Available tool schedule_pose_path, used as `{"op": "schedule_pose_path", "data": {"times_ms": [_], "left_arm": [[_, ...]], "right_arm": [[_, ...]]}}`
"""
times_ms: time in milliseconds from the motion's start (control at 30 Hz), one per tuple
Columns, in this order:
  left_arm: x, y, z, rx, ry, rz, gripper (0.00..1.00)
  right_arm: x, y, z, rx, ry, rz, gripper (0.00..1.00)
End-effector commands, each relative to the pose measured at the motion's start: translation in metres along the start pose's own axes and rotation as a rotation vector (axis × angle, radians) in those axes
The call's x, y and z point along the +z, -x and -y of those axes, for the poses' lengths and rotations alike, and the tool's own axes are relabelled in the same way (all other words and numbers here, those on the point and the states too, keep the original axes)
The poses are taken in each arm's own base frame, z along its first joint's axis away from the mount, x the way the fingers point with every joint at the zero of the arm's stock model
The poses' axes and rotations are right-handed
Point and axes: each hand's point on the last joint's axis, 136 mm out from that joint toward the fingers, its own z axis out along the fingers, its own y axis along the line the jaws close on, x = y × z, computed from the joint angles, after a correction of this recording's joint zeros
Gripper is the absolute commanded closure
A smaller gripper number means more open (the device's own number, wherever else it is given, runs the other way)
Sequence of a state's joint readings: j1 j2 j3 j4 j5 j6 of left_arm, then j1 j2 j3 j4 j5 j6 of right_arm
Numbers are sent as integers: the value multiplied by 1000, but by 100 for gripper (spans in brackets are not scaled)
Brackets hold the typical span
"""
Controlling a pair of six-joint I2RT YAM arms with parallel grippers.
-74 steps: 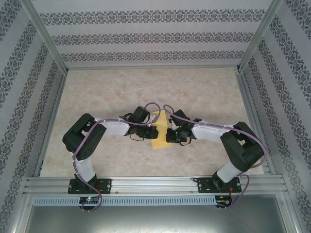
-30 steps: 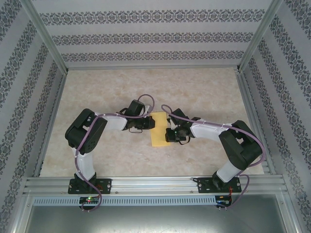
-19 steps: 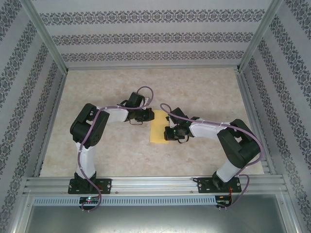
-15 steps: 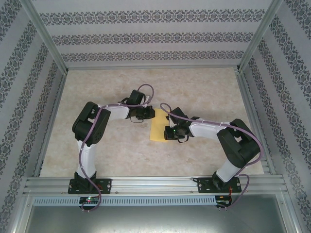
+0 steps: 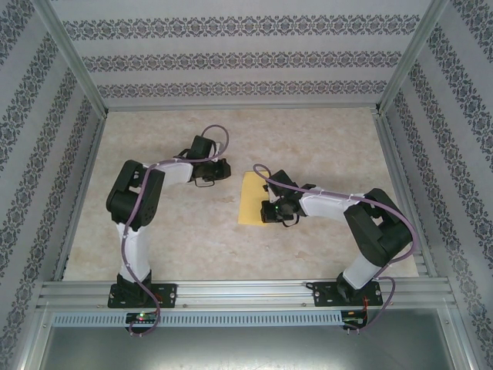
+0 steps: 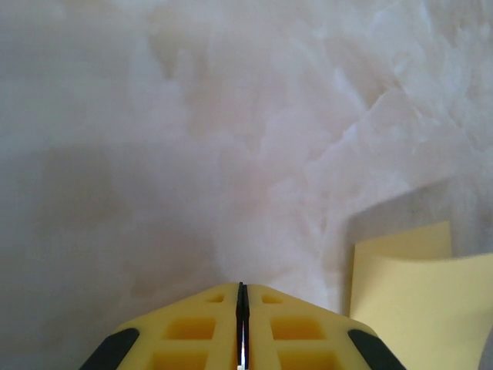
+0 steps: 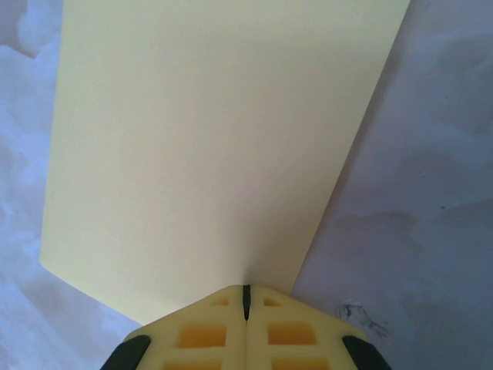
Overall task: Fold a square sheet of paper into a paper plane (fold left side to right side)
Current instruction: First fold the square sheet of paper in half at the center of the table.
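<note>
The square sheet of paper (image 5: pixel 249 199) lies on the table as a tall, narrow yellow rectangle, folded in two layers. My right gripper (image 5: pixel 263 210) is shut, and its fingertips (image 7: pixel 246 291) press down on the paper (image 7: pixel 208 146) near its right edge. My left gripper (image 5: pixel 226 171) is slightly open and holds nothing. It hovers over bare table just left of the sheet's far left corner. In the left wrist view the paper (image 6: pixel 427 308) shows at the lower right, with the edges of its two layers slightly offset.
The table top (image 5: pixel 323 146) is pale marble-patterned board, walled by patterned panels and aluminium posts. An aluminium rail (image 5: pixel 246 291) runs along the near edge, where both arm bases are bolted.
My left gripper has come off the paper and moved back and to the left. The right gripper has stayed pressed on the sheet, which now lies fully uncovered on its left side.
</note>
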State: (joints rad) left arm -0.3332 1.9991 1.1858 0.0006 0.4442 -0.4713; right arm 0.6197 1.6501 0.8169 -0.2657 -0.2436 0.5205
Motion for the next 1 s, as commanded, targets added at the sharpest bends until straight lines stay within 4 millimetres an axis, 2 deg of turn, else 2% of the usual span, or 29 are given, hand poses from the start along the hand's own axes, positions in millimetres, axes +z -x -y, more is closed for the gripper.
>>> {"op": "schedule_pose_path", "data": {"times_ms": [0,167,267,400,633,733,967], "left_arm": [[-25,4,30,49,-103,65,88],[-24,-28,81,107,-265,7,88],[-12,-34,99,125,-298,-22,88],[8,-27,98,113,-279,-31,88],[39,-21,77,104,-191,-40,88],[46,-18,72,101,-170,-33,89],[55,-13,46,69,-104,-8,89]], "right_arm": [[4,-59,41,8,-169,-217,96],[5,-56,40,3,-166,-214,96],[7,-55,40,5,-166,-211,96],[7,-56,40,8,-167,-214,96],[5,-57,40,10,-170,-209,96],[4,-59,42,10,-175,-215,96],[3,-64,45,-4,-192,-243,96]]}}
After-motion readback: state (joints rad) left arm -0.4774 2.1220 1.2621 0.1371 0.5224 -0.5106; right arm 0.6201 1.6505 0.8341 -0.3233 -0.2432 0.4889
